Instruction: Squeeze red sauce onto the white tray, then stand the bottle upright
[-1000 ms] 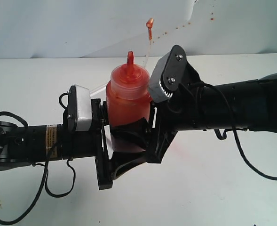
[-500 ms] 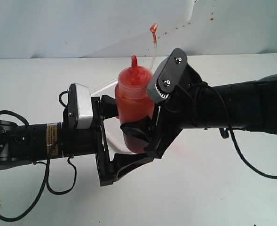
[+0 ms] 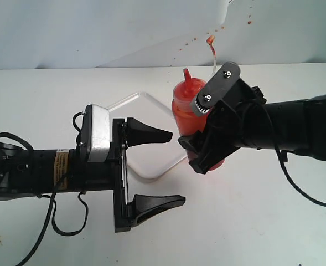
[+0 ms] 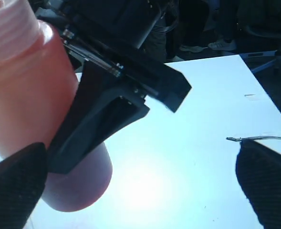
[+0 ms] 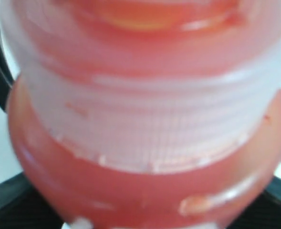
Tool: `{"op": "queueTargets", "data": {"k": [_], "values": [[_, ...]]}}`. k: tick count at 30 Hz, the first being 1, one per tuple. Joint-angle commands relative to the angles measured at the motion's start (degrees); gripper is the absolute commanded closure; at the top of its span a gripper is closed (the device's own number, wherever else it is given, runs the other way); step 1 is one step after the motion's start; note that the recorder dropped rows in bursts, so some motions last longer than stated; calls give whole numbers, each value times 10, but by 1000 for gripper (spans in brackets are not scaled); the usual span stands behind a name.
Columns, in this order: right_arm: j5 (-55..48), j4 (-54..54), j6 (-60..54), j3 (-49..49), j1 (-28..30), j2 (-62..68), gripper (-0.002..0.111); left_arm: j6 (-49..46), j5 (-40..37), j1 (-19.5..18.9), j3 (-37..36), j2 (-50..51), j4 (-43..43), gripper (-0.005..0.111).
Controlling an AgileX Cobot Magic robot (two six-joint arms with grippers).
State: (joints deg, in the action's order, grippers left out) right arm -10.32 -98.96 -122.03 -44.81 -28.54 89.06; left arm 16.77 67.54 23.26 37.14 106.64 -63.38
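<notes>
Bottle (image 3: 183, 112) pinched between right fingers (image 3: 192, 144); left fingers (image 3: 149, 133) spread wide beside it

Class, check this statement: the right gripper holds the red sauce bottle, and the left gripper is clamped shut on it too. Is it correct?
No. The left gripper stands wide open, gripping nothing, as the exterior view shows. The right gripper alone holds the bottle.

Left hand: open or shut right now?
Open. The left hand has its fingers wide apart with nothing between them; the right hand grips the bottle.
</notes>
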Motion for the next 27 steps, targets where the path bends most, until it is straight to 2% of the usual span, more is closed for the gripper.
{"op": "queueTargets", "data": {"k": [1,8,11,17,23,27], "values": [[-9,-10,7,-1,1,-7,108,-2,9,3,-2,-5,-2,2],[-2,-10,13,-1,1,-6,108,-2,9,3,-2,-5,-2,2],[-8,-10,33,-1,18,8,108,-2,9,3,-2,-5,-2,2],[-150,-10,37,0,61,47,108,-3,-1,0,-2,-5,-2,2],[-141,-10,33,0,80,72,108,-8,-50,0,-2,-6,56,2],[-205,-10,1,0,79,87,108,-8,-60,-14,-2,-8,76,2]]}}
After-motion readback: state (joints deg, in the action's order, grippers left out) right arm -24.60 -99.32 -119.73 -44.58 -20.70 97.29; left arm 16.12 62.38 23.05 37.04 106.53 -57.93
